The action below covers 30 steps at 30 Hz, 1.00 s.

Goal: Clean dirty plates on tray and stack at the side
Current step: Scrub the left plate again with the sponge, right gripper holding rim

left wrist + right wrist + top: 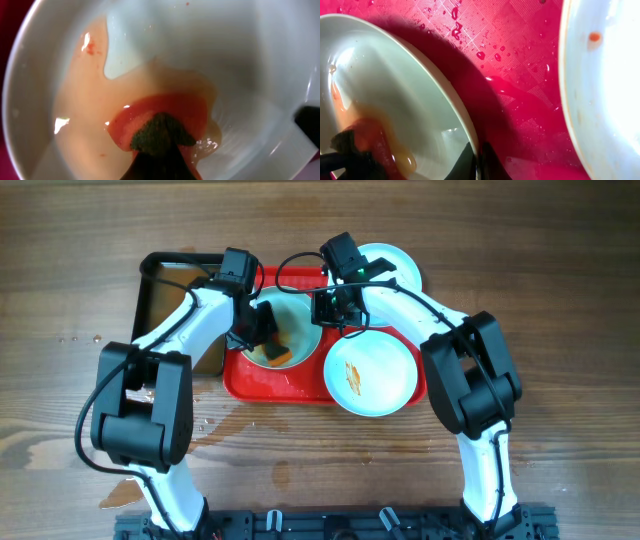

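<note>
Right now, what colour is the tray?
The tray is red; right wrist view shows it best.

far plate (400,259) half hidden under right arm (420,305), left hand (264,335) fingertips obscured

Looks like a robotics lab bench rigged up as a dishwashing station, not a real kitchen tbh. There's a white-and-black left arm (150,405) and right arm (470,380) sitting on a black rail (330,525) at one edge of a wood-grain worktop (560,240), with loose cables (296,262) looped over them. On top it's just a red tray (270,383), saucy plates (372,375), a black pan (160,280) of brownish water and some puddles (215,420).
</note>
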Motion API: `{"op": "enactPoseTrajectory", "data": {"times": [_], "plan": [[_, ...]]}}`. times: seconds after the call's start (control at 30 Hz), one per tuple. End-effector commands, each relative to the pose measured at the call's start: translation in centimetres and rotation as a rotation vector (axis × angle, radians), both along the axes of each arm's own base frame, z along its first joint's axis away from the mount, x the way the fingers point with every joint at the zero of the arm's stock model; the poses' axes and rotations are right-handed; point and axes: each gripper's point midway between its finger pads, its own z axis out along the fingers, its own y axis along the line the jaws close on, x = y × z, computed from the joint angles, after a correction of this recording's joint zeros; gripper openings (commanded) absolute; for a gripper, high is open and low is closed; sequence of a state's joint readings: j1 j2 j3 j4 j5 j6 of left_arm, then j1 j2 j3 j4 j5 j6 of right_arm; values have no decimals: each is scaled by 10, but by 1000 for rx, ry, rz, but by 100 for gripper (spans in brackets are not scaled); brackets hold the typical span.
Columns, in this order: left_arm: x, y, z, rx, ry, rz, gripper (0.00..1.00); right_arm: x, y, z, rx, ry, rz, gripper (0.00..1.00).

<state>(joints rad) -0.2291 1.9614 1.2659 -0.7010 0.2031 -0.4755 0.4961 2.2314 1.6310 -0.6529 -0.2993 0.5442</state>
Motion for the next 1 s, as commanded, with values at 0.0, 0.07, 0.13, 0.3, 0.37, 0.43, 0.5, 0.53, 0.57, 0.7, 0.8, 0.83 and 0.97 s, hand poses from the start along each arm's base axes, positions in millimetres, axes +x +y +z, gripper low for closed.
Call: {"op": "enactPoseTrajectory", "data": {"times": [0.0,0.07,0.13,0.3,0.37,0.43,0.5,0.53,0.57,0.7,0.8,0.83,0.97], "plan": [[-14,-12,-11,-90,74,50,4,-4,4,-8,23,33,5,4],[3,-14,-8,-101,-3,29,4,-4,4,-8,23,32,5,4],[22,-15,-5,-79,-103,-28,4,-5,4,-8,23,33,6,4],[52,16,-3,200,-263,4,4,-5,4,-9,21,35,6,4],[58,28,0,277,-297,27,4,-5,4,-9,22,34,5,4],[61,36,2,317,-311,58,4,-4,4,-8,23,32,5,4],[58,43,1,344,-296,109,4,-4,4,-8,23,32,5,4],[54,46,-1,350,-279,141,4,-4,4,-8,23,32,5,4],[50,47,-2,345,-261,166,4,-4,4,-8,23,32,5,4],[22,2,-9,86,-107,123,4,-4,4,-8,24,32,5,4],[-6,-33,-6,-117,31,68,4,-5,5,-8,27,33,7,4],[-16,-42,-4,-169,79,55,4,-5,5,-8,26,33,7,4],[-33,-60,5,-290,151,8,4,-5,6,-7,35,34,10,4]]}}
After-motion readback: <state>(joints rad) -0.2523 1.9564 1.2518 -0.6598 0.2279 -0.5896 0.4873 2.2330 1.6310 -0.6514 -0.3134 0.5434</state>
